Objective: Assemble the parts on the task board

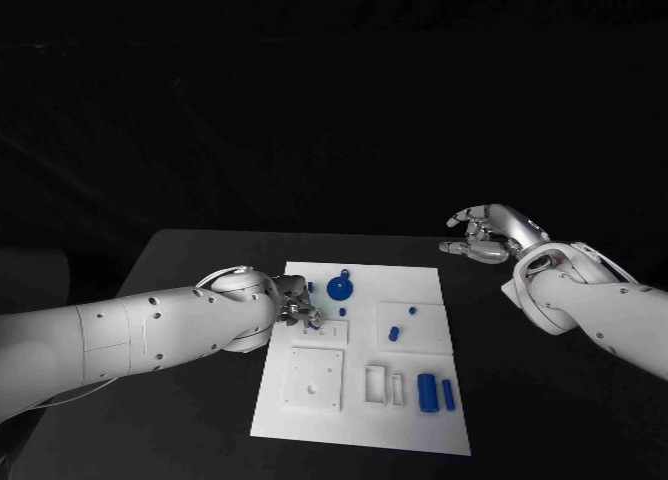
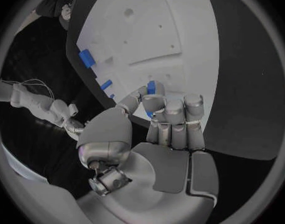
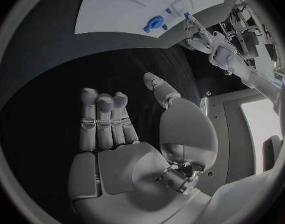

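parts [image 1: 425,390] lay on the task board [image 1: 421,435]; left hand [image 1: 284,298] fingers [image 2: 154,103] pinched a small blue piece [image 2: 151,87] that might slip, right hand [image 1: 486,234] hovered loosely open, holding nothing.

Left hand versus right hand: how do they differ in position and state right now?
The left hand is at the task board's left edge, while the right hand hangs over the bare black table, off the board to its right. The left hand pinches a small blue part at its fingertips; the right hand holds nothing, its fingers apart. Both are silver hands on white arms.
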Available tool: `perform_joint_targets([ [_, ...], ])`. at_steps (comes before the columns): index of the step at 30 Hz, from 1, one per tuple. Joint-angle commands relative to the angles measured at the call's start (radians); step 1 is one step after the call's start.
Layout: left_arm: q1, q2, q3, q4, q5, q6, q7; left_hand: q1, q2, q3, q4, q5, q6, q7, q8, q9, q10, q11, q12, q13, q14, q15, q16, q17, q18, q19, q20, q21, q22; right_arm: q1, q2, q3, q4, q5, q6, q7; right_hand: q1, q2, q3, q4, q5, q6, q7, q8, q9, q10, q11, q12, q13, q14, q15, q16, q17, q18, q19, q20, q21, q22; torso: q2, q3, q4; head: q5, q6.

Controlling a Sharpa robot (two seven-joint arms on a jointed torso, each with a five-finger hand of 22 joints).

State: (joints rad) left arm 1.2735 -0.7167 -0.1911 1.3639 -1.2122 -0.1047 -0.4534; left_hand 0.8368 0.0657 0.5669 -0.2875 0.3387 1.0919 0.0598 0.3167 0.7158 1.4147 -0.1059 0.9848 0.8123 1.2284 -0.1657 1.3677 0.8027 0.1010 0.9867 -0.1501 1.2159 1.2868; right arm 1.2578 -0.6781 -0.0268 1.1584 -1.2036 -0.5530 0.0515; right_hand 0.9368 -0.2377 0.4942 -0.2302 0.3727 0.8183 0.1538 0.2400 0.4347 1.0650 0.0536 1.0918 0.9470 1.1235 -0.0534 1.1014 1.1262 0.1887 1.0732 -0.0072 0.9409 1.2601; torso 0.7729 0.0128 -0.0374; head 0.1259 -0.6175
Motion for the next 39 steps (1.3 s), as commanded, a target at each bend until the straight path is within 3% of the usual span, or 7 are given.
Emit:
perform_joint_targets([
  [1, 0.000, 0.011, -0.004, -0.007, -0.033, -0.007, -0.010, -0.013, 0.002, 0.016, -0.006, 0.298, 0.114, -0.063, 0.005, 0.000, -0.001, -0.009, 0.008, -0.001, 0.047, -0.047, 0.005, -0.001, 0.013, 0.005, -0.115, 0.004, 0.001, 0.001, 0.004, 0.000, -0.001, -0.004, 0.016, 0.002, 0.009, 0.000, -0.005, 0.003, 0.008, -0.006, 0.015, 0.007, 0.001, -0.004, 0.001, -0.005, -0.002, -0.008, 0.001, -0.004, -0.002, 0.073, -0.004, 0.002, -0.004, -0.001, 0.001, 0.0011, 0.0006, 0.003, -0.002],
  [7, -0.001, 0.020, -0.007, -0.016, -0.035, -0.008, -0.010, -0.020, 0.005, 0.020, -0.006, 0.299, 0.120, -0.065, 0.007, 0.002, -0.001, -0.011, 0.012, -0.001, 0.047, -0.048, 0.008, 0.000, 0.013, 0.005, -0.115, 0.005, 0.002, 0.001, 0.006, 0.000, -0.001, -0.004, 0.019, 0.000, 0.010, 0.001, -0.006, 0.004, 0.014, -0.006, 0.015, 0.007, 0.002, -0.005, 0.001, -0.005, -0.003, -0.008, 0.001, -0.004, -0.004, 0.073, -0.004, 0.003, -0.005, -0.001, 0.001, -0.0004, -0.0011, 0.004, -0.006],
  [8, -0.002, 0.022, -0.009, -0.017, -0.035, -0.010, -0.008, 0.010, -0.029, 0.079, 0.018, 0.203, 0.123, -0.067, 0.008, 0.005, -0.004, -0.017, 0.014, -0.001, 0.044, -0.051, 0.009, 0.000, 0.019, 0.000, -0.119, 0.001, 0.000, 0.001, 0.006, 0.000, 0.000, -0.004, 0.019, 0.000, 0.010, 0.001, -0.006, 0.004, 0.014, -0.006, 0.015, 0.007, 0.002, -0.005, 0.001, -0.005, -0.003, -0.009, 0.001, -0.003, -0.004, 0.073, -0.004, 0.003, -0.005, -0.001, 0.001, -0.0003, -0.0010, 0.004, -0.007],
  [9, -0.003, 0.023, -0.009, -0.017, -0.035, -0.014, -0.007, -0.001, -0.041, 0.123, 0.016, 0.144, 0.125, -0.067, 0.006, 0.004, -0.004, -0.014, 0.016, -0.003, 0.044, -0.052, 0.010, -0.002, 0.015, 0.002, -0.115, 0.000, -0.001, 0.001, 0.007, 0.000, 0.000, -0.004, 0.019, -0.001, 0.010, 0.001, -0.006, 0.004, 0.015, -0.006, 0.015, 0.007, 0.002, -0.005, 0.001, -0.005, -0.004, -0.009, 0.001, -0.003, -0.004, 0.073, -0.004, 0.003, -0.005, -0.001, 0.001, -0.0003, -0.0007, 0.004, -0.007],
  [12, -0.006, 0.024, -0.009, -0.014, -0.035, -0.021, -0.004, -0.048, -0.037, 0.181, 0.005, 0.143, 0.132, -0.067, 0.002, 0.003, -0.002, -0.013, 0.021, -0.011, 0.048, -0.050, 0.012, -0.007, 0.012, 0.016, -0.115, 0.003, -0.004, 0.001, 0.007, 0.001, 0.000, -0.004, 0.018, 0.000, 0.011, 0.002, -0.006, 0.004, 0.018, -0.006, 0.015, 0.008, 0.002, -0.005, 0.001, -0.005, -0.004, -0.009, 0.001, -0.003, -0.005, 0.073, -0.004, 0.004, -0.005, -0.001, 0.001, -0.0003, -0.0004, 0.003, -0.007],
  [28, -0.012, 0.038, -0.009, -0.026, -0.021, -0.021, 0.001, -0.106, -0.009, 0.199, 0.002, 0.139, 0.153, -0.074, 0.014, 0.016, -0.002, -0.019, 0.030, -0.019, 0.052, -0.053, 0.016, -0.013, 0.012, 0.023, -0.116, 0.004, -0.007, 0.001, 0.007, 0.001, 0.004, -0.004, 0.021, -0.001, 0.014, 0.006, -0.009, 0.007, 0.043, -0.005, 0.014, 0.009, 0.002, -0.004, 0.001, -0.002, -0.009, -0.010, 0.001, 0.002, -0.012, 0.073, -0.003, 0.005, -0.006, 0.000, 0.000, -0.0011, -0.0005, 0.001, -0.008],
  [39, -0.016, 0.041, -0.009, -0.034, -0.020, -0.008, 0.002, -0.114, -0.005, 0.202, 0.001, 0.135, 0.153, -0.075, 0.015, 0.018, -0.003, -0.020, 0.031, -0.021, 0.053, -0.053, 0.016, -0.015, 0.013, 0.023, -0.116, 0.004, -0.007, 0.001, 0.006, 0.001, 0.009, -0.004, 0.023, -0.002, 0.014, 0.007, -0.010, 0.007, 0.049, -0.006, 0.014, 0.009, 0.002, -0.004, 0.001, -0.001, -0.010, -0.010, 0.001, 0.003, -0.013, 0.073, -0.003, 0.005, -0.006, 0.000, 0.000, -0.0007, -0.0002, 0.005, -0.011],
])
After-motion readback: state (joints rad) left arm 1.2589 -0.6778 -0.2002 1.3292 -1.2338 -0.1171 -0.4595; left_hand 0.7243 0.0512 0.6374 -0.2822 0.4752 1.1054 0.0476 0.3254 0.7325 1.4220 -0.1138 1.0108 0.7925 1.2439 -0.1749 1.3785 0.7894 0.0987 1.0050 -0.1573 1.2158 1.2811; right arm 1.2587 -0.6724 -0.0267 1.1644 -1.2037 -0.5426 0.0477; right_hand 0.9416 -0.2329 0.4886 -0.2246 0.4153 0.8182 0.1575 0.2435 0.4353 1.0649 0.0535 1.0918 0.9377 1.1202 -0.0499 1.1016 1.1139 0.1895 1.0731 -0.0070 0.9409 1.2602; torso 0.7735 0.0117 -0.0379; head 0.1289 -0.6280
